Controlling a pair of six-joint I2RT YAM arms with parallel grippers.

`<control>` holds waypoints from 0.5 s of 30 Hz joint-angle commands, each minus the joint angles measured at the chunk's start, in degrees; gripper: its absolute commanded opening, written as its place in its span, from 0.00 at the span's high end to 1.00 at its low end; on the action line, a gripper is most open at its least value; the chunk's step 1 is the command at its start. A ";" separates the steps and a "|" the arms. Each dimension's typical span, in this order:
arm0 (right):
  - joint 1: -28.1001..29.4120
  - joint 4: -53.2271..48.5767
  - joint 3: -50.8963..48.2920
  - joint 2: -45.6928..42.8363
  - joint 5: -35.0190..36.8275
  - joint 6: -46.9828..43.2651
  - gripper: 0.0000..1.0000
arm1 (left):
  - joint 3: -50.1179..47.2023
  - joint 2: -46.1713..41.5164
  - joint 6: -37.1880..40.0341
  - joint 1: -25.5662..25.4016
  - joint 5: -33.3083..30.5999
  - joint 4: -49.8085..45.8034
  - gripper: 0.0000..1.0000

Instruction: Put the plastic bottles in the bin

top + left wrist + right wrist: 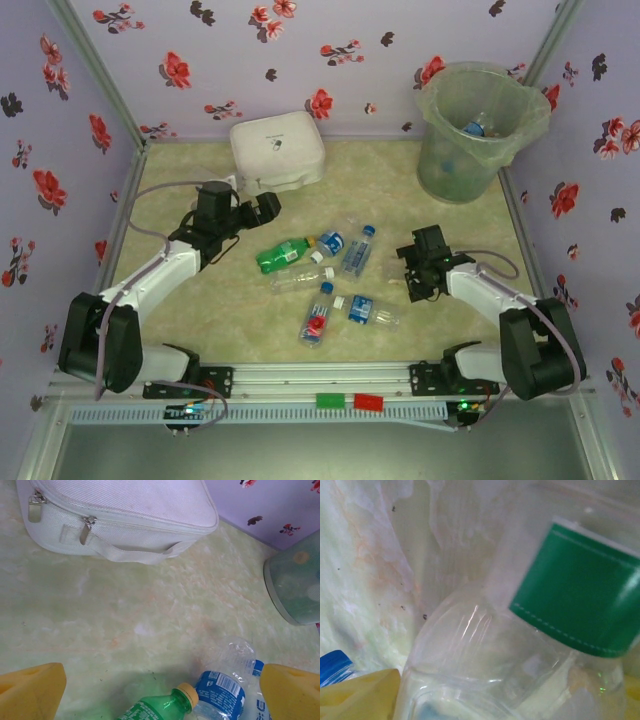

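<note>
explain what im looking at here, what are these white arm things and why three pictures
Two robot arms are bolted to a table's near edge. One picture looks down from above; the others come from a camera on each wrist. The left tool is open above a green bottle, near a white zipped case. The right tool has a clear bottle with a green label between its yellow fingers; whether it grips is unclear. More bottles lie mid-table. They belong in the round lined bin, which already holds some.

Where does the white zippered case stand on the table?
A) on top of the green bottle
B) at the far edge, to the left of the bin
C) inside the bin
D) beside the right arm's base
B: the top view shows the white case by the back wall, the bin well to its right.
</note>
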 commanded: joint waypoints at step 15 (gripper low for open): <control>3.21 -6.23 5.32 2.99 2.90 -7.72 0.06 | 1.23 -1.23 0.09 0.55 -1.38 -1.96 0.00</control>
